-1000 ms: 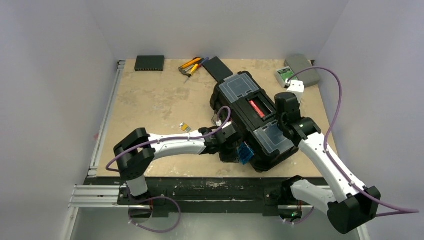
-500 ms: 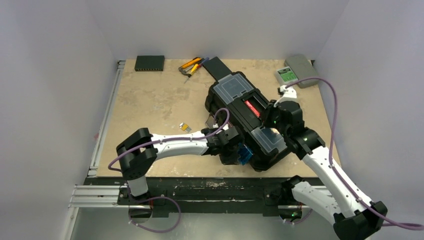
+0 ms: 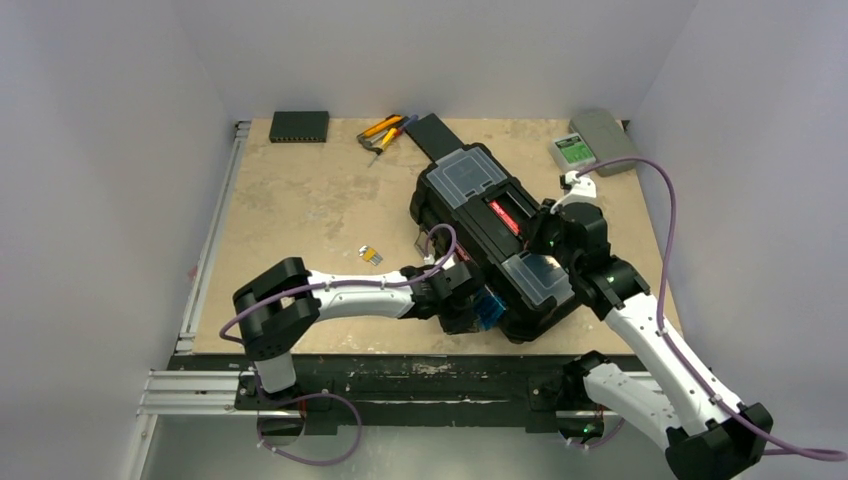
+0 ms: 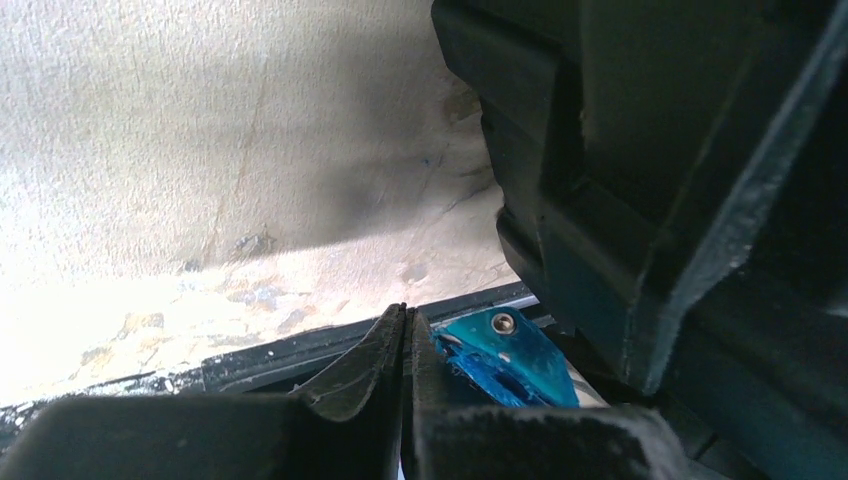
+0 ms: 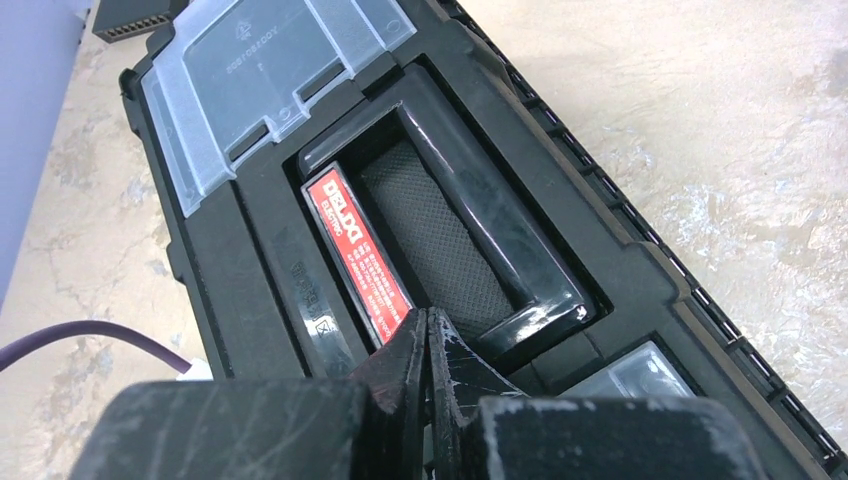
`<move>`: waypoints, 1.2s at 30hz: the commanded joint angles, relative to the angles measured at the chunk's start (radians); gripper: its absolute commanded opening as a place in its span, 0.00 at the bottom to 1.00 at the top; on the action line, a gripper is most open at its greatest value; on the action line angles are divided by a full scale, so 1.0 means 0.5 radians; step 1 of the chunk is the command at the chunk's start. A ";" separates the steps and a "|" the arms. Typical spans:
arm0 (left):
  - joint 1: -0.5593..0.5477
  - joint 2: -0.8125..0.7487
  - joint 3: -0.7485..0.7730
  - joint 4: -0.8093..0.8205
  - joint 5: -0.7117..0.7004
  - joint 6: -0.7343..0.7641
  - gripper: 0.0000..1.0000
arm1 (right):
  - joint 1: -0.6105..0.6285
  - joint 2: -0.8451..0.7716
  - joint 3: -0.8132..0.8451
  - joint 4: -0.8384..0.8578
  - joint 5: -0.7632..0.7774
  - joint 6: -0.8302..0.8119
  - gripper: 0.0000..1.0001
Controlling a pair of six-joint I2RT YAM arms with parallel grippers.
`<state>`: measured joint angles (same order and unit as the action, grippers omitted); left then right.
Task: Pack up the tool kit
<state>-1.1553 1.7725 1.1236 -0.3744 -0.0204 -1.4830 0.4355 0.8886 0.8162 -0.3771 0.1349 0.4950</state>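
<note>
1. The toolbox (image 3: 495, 240) lies aslant on the desk (image 3: 300, 220) with its lid down. Its handle (image 5: 470, 240) is folded flat into the lid recess, and both clear-lidded compartments (image 3: 468, 178) are seen closed.
2. The left fingers (image 4: 365, 368) are pressed together with nothing between them. They are set low at the toolbox's near left corner, just beside a blue latch (image 4: 500, 355). The closed tips are judged to serve as a prod for working the latch or steadying the box, not for grasping. Whether the latch is fastened cannot be told.
3. The right fingers (image 5: 455, 375) are likewise shut on nothing. They are held over the toolbox lid at the near end of the handle, beside the red label (image 5: 358, 255). Contact with the lid cannot be confirmed. The likely purpose is to bear down on the lid while the latch is handled.
4. The yellow-black and red-handled hand tools (image 3: 383, 133) lie on the desk beyond the toolbox's far end, well apart from both arms. With these outside and the lid down, the packing is judged unfinished.
5. A small grey case (image 3: 590, 145) is seen beyond the toolbox's far right side, and a flat black box (image 3: 299, 125) lies well off to its far left. Neither is touched.
</note>
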 commanded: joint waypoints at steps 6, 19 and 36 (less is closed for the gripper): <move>0.024 -0.085 -0.040 1.175 -0.225 -0.049 0.00 | 0.080 0.018 -0.145 -0.519 -0.506 0.141 0.00; 0.028 -0.062 0.170 0.555 -0.250 -0.075 0.00 | 0.077 -0.112 0.126 -0.845 0.208 0.172 0.02; 0.028 -0.184 0.072 0.186 -0.382 -0.169 0.00 | 0.072 0.410 0.949 -1.132 1.675 0.310 0.04</move>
<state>-1.1584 1.7603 1.1370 -0.3321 -0.1246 -1.5135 0.4713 1.0962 1.2079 -0.9737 0.8249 0.6582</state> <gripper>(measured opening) 0.002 0.035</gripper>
